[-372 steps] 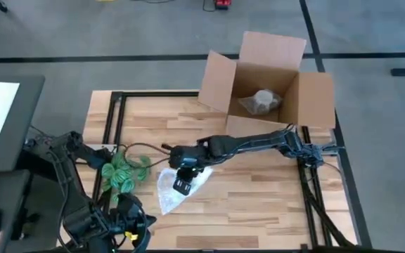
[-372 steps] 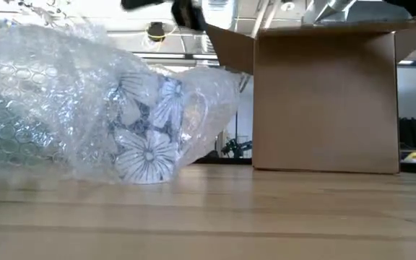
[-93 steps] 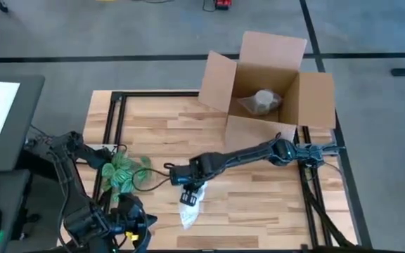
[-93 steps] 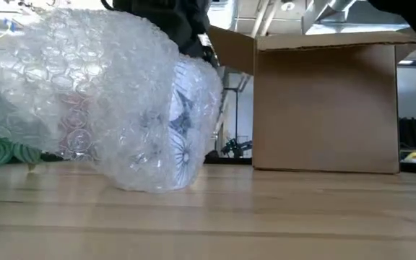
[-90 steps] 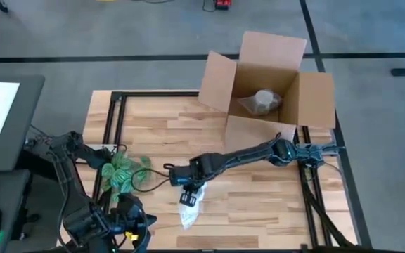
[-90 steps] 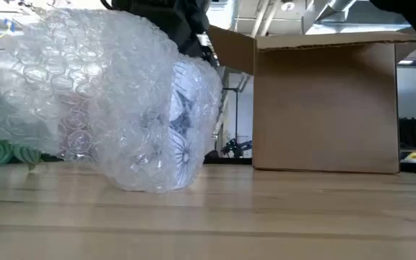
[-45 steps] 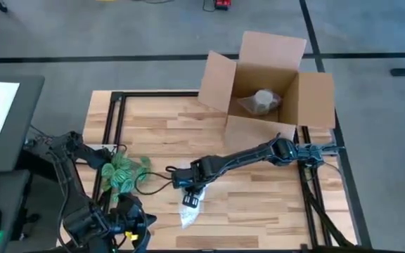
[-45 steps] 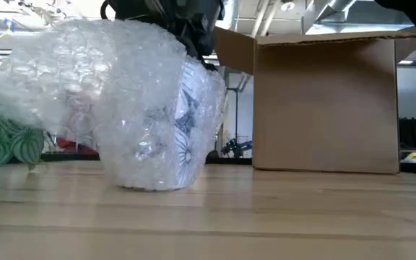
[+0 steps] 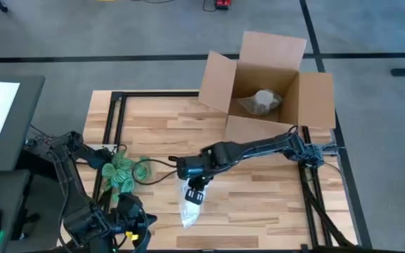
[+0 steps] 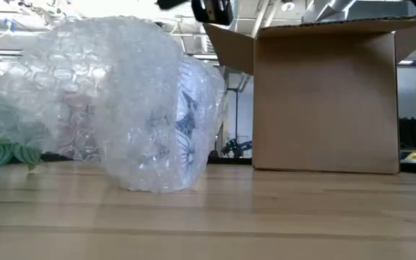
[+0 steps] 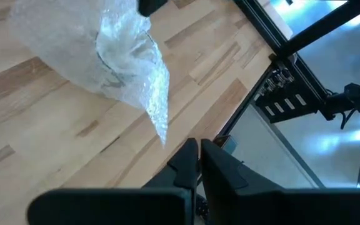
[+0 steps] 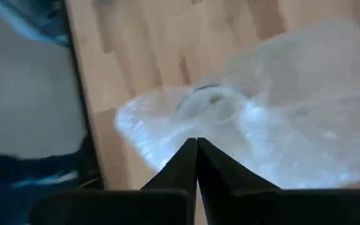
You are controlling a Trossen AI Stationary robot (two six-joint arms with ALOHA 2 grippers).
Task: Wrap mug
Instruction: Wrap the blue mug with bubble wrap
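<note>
The mug (image 10: 183, 123) stands on the tabletop (image 9: 259, 204) inside loose bubble wrap (image 10: 100, 101); to finish well, the right hand (image 9: 197, 184), fingers together just above it, should tuck the trailing flap tight. Against half a second ago, it has lifted clear, while the left hand (image 11: 200, 161), also pressed together, waits at the near edge.

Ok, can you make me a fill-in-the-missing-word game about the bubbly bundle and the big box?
1. The mug on the wooden table is covered in clear ____ wrap.
2. The right gripper hangs above the bundle with its fingers ____.
3. The cardboard box stands with its flaps ____.
4. The green patterned bundle lies nearest the ____ arm.

Missing words: bubble; shut; open; left
</note>
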